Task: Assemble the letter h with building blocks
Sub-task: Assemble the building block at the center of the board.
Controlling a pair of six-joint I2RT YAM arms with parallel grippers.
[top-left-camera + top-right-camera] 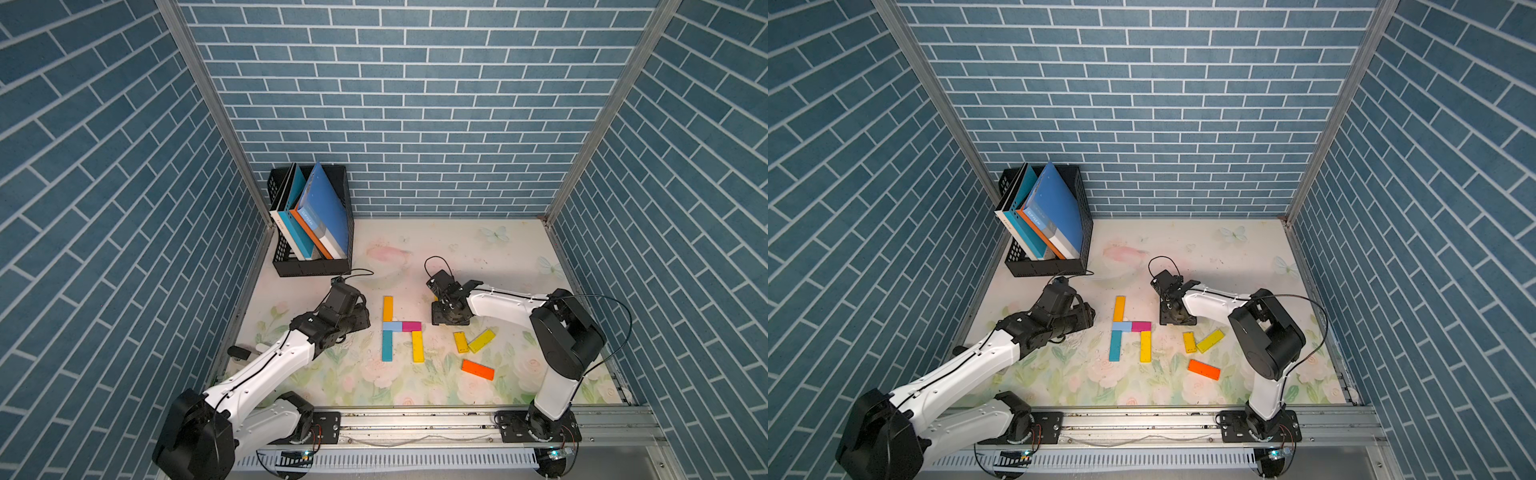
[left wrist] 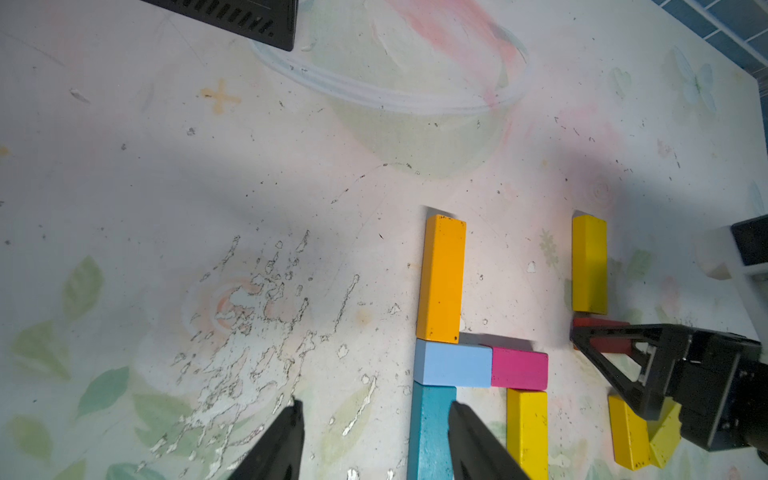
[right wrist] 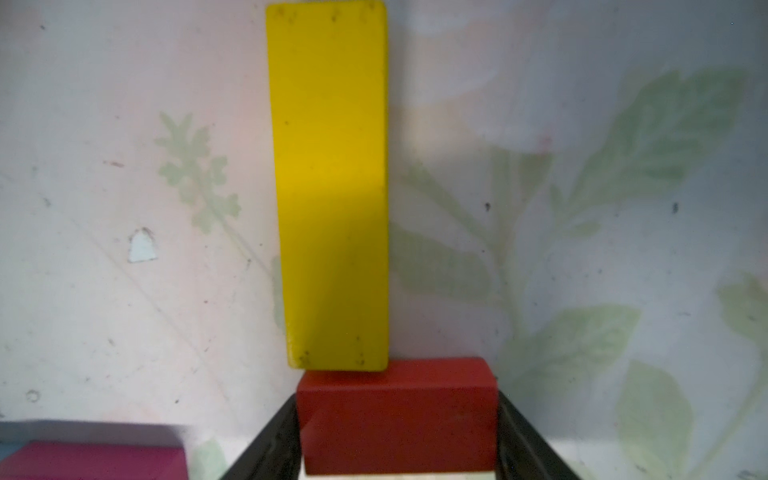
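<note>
1. the right gripper (image 3: 397, 419) has its jaws about half closed, pressed against both sides of a short, flat red painted block (image 3: 395, 395). i cannot tell whether that block rests on the floral table (image 1: 478, 249) or sits just off it.
2. the red block touches the end of a lone long yellow block (image 3: 332, 187), and both lie to the right of the letter. dragging rather than lifting would probably shove that yellow block askew.
3. only the block's narrow sides are pinched, so it could tilt or slip in a quick carry.
4. in both top views the letter already reads as an h.
   - the stem is a long amber block (image 1: 387, 308), a short light blue block (image 1: 392, 326) and a long teal block (image 1: 387, 347).
   - a short magenta block (image 1: 411, 326) bridges to a long yellow leg block (image 1: 417, 346).
   - all of them lie loose and butted together, so a bump from the red block or a finger would open the joints.
5. the left gripper (image 2: 374, 415) is open and empty beside the stem. one finger overlaps the teal block in the left wrist view, but is held well above it. a sideways move lower down could push the stem.
6. spare blocks lie near the right arm: a short dark yellow block (image 1: 460, 342), a long lime-yellow block (image 1: 482, 340) and an orange block (image 1: 478, 369). a black file holder with books (image 1: 311, 266) stands well apart at the back.
</note>
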